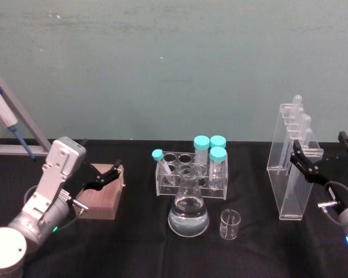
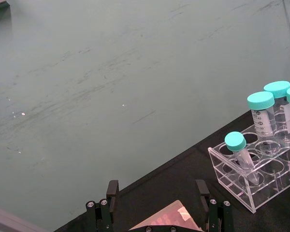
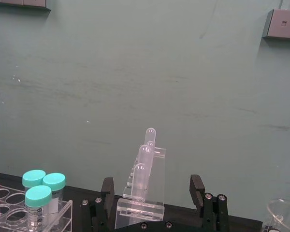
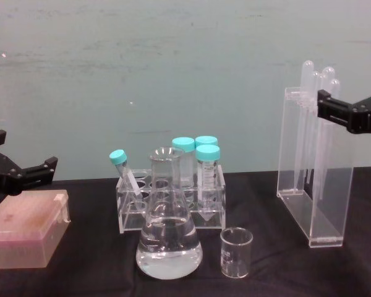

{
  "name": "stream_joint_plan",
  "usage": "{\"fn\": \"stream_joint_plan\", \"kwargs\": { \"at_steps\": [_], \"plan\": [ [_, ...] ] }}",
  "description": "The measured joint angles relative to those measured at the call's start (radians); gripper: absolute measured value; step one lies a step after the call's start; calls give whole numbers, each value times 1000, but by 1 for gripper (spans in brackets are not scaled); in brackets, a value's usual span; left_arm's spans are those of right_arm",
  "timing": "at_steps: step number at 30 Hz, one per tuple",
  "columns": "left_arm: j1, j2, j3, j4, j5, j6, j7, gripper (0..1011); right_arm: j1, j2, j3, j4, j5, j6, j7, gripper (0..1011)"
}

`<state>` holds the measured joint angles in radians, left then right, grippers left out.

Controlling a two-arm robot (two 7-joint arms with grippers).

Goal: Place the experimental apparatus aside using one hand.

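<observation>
The experimental apparatus stands on the black table: a tall acrylic stand [image 1: 290, 174] with long round-topped tubes at the right, a conical flask [image 1: 188, 214] holding clear liquid in the middle, and a small glass beaker [image 1: 230, 225] just right of the flask. My right gripper [image 1: 320, 146] hovers open at the stand's upper right side, level with its top, holding nothing. In the right wrist view the stand [image 3: 144, 191] appears ahead between the gripper's [image 3: 152, 186] spread fingers. My left gripper [image 1: 100, 155] hangs open at the left.
A clear rack [image 1: 191, 174] with teal-capped tubes stands behind the flask. A pinkish box [image 1: 101, 197] lies under the left gripper. A pipette [image 1: 3, 113] leans at the far left. A green wall closes the back of the table.
</observation>
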<state>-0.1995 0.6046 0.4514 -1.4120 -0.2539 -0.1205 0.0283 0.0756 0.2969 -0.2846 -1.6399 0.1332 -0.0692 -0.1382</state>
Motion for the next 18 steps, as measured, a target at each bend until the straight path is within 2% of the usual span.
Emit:
{"fn": "stream_joint_plan", "kwargs": {
  "at_steps": [18],
  "plan": [
    [0, 0, 0, 0, 0, 0, 0, 1000, 32, -59, 21, 58, -37, 19, 38, 1000]
  ]
}}
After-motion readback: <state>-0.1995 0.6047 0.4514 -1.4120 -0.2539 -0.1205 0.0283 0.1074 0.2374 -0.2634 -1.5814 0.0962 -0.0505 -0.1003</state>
